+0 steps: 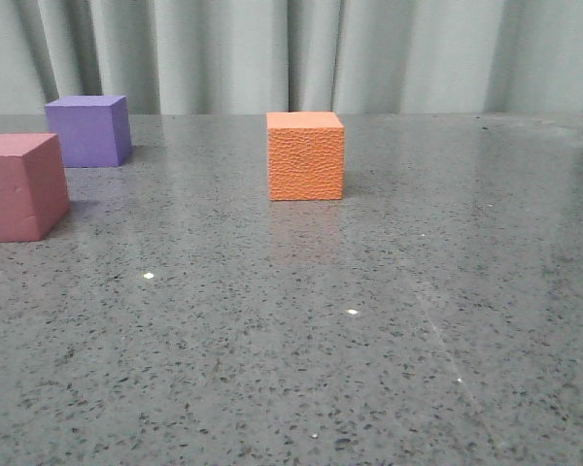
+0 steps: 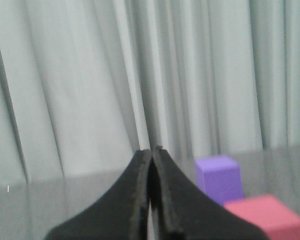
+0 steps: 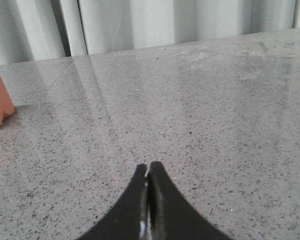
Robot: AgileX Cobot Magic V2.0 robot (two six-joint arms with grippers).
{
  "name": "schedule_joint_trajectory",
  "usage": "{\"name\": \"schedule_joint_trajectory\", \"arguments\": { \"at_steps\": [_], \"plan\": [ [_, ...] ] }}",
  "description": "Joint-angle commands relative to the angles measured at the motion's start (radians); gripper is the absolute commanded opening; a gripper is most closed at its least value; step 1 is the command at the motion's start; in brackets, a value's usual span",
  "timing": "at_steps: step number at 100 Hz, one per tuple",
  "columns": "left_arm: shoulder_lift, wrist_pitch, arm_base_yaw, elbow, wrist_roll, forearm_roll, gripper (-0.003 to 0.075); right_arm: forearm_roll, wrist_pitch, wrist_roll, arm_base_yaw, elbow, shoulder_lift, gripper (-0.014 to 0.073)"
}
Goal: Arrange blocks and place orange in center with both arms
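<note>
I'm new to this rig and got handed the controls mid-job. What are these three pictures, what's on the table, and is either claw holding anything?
The wide picture looks forward from the robot over a speckled grey table. On it stand three foam cubes: an orange pebbled foam cube near the middle, a purple foam cube far left, and a pinkish-red foam cube in front of it. The other two pictures come from cameras on each wrist. The left gripper and right gripper are black two-fingered claws, both closed and holding nothing.
</note>
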Motion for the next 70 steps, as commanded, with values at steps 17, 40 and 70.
{"name": "schedule_joint_trajectory", "arguments": {
  "at_steps": [17, 40, 70],
  "plan": [
    [0.019, 0.141, -0.001, -0.169, -0.009, -0.030, -0.0019, 0.000, -0.086, -0.009, -0.006, -0.015, -0.020, -0.0068],
    [0.300, 0.417, -0.001, -0.554, -0.009, -0.125, -0.0019, 0.000, -0.086, -0.009, -0.006, -0.015, -0.020, -0.0068],
    [0.688, 0.739, -0.001, -1.054, 0.000, -0.147, -0.0019, 0.000, -0.086, -0.009, -0.006, -0.015, -0.020, -0.0068]
  ]
}}
